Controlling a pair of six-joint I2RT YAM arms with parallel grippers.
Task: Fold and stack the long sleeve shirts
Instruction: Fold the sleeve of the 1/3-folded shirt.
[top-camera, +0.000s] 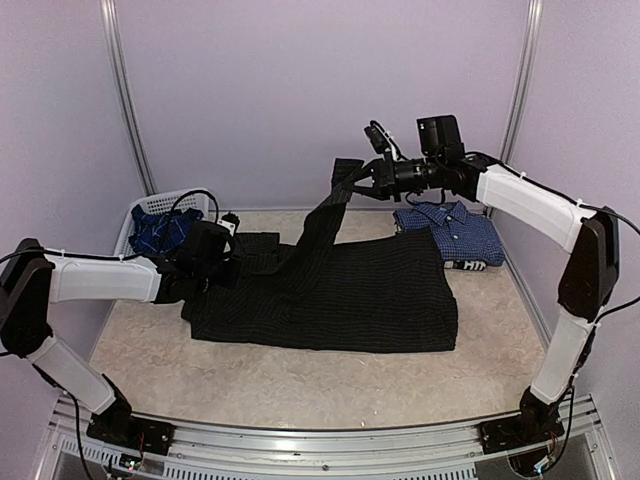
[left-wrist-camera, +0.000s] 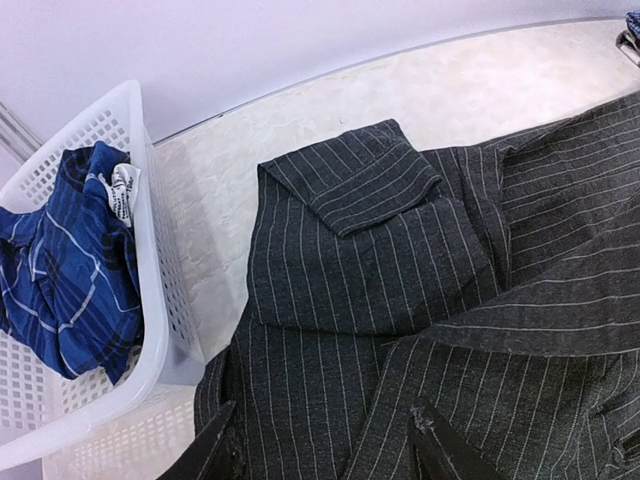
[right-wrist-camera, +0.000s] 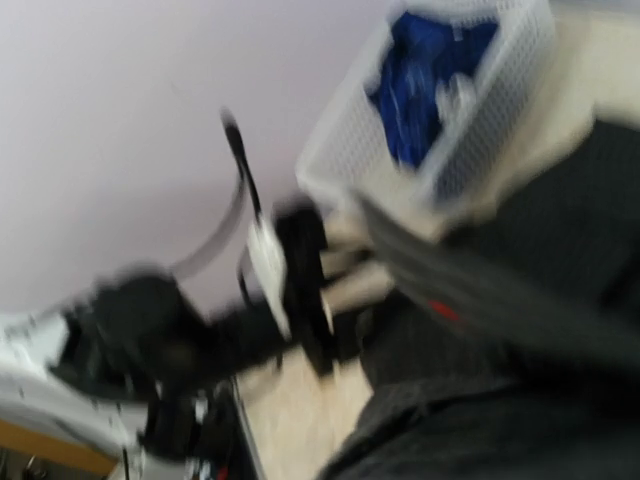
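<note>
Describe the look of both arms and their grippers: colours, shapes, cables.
Both the left arm and the right arm have smooth white link shells between chunky black joints. The left gripper and right gripper are black, two-fingered. Thin black cables loop along the links; a black camera block sits on the right wrist.

Pinstriped black shirt lies (cuff folded over) beside basket holding plaid shirt

Top view looks down from behind; both wrist views (right blurred) share basket and black shirt.
</note>
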